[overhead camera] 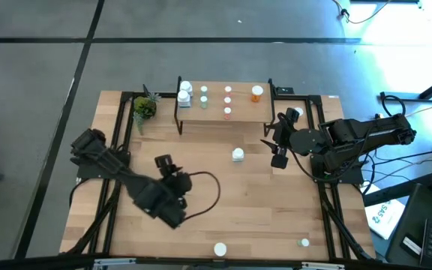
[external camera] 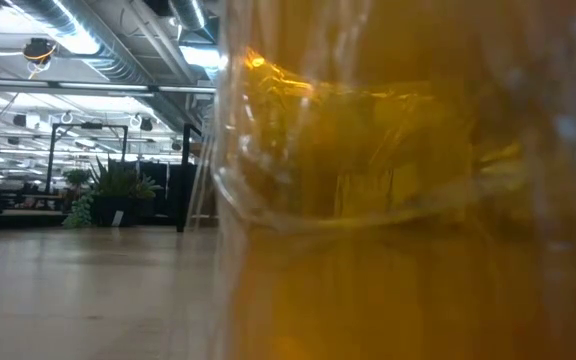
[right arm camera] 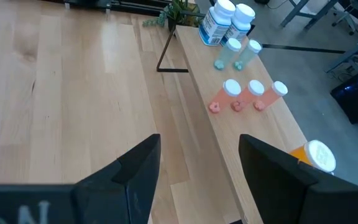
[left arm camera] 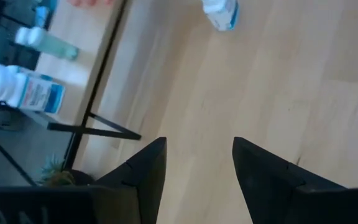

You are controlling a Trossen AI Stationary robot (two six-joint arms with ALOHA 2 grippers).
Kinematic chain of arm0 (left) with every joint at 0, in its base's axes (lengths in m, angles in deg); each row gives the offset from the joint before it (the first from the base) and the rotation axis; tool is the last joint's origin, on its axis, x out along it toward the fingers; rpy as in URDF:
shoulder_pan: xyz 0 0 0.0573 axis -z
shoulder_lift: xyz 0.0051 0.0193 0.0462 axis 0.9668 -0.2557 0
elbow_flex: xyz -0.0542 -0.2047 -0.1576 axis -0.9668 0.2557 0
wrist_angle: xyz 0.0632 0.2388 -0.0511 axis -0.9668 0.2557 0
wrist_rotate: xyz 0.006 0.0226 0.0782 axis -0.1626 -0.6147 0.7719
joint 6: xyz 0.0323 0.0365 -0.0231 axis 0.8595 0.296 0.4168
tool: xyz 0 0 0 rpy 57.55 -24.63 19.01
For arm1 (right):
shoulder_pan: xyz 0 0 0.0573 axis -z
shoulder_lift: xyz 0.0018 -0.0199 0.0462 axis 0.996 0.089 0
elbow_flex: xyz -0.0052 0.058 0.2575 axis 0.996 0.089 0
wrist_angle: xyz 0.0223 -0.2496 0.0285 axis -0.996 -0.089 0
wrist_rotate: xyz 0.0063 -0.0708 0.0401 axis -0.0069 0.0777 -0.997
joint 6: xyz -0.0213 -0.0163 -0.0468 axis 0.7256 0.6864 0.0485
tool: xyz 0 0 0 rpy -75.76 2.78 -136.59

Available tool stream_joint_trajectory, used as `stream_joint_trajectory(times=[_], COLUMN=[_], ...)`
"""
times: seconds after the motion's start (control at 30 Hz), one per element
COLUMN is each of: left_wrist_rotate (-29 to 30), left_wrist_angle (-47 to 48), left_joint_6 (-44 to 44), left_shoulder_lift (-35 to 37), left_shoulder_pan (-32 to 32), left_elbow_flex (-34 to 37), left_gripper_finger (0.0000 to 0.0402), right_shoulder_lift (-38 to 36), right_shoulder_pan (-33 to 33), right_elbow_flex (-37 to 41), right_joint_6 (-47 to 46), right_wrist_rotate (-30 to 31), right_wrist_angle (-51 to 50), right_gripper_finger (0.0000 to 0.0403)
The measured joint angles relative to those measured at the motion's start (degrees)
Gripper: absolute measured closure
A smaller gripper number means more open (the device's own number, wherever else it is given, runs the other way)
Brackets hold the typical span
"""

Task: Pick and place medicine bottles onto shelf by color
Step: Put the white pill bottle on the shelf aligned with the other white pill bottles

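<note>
The shelf (overhead camera: 223,103) stands at the table's far edge. On it stand two white medicine bottles (right arm camera: 225,22), two pale green ones (right arm camera: 238,53), three pink ones (right arm camera: 248,93) and an orange one (right arm camera: 312,155), grouped by colour. A white bottle (overhead camera: 238,154) stands on the table in front of the shelf and shows again (left arm camera: 219,12) in the left wrist view. My left gripper (overhead camera: 163,160) hovers open over the table's middle left, its fingers empty (left arm camera: 197,168). My right gripper (overhead camera: 276,142) hangs open to the right of that bottle, empty (right arm camera: 197,168).
A small potted plant (overhead camera: 144,107) stands left of the shelf. A white-capped bottle (overhead camera: 220,249) and a green one (overhead camera: 304,242) stand at the near edge. An orange see-through thing (external camera: 398,200) close to the lens fills most of the low view.
</note>
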State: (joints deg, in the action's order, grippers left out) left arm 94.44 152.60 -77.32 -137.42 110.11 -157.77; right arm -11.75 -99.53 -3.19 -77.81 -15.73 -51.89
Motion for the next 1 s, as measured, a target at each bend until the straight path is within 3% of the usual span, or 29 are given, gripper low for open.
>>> stream_joint_trajectory(times=[0.17, 0.33, 0.73, 1.0], left_wrist_rotate=[4.4, 5.2, 5.1, 5.1], left_wrist_angle=[-1.1, -6.8, -13.3, -17.6], left_joint_6=[-8.7, -8.6, -8.2, -7.8], left_shoulder_lift=[5.7, 11.0, 14.7, 14.7], left_shoulder_pan=[4.6, 6.5, 6.5, 6.5], left_elbow_flex=[6.0, 11.1, 20.0, 21.9], left_gripper_finger=[0.0224, 0.0224, 0.0224, 0.0224], right_shoulder_lift=[0.0, 0.1, 3.8, 11.3], right_shoulder_pan=[0.0, 0.0, 0.2, 2.6], right_elbow_flex=[0.0, 0.0, 0.1, 0.1], right_joint_6=[0.0, -0.2, 10.7, 16.8], right_wrist_rotate=[0.0, -0.3, -18.1, -21.4], right_wrist_angle=[0.0, 0.0, 0.0, -0.1], right_gripper_finger=[0.0183, 0.0183, 0.0183, 0.0183])
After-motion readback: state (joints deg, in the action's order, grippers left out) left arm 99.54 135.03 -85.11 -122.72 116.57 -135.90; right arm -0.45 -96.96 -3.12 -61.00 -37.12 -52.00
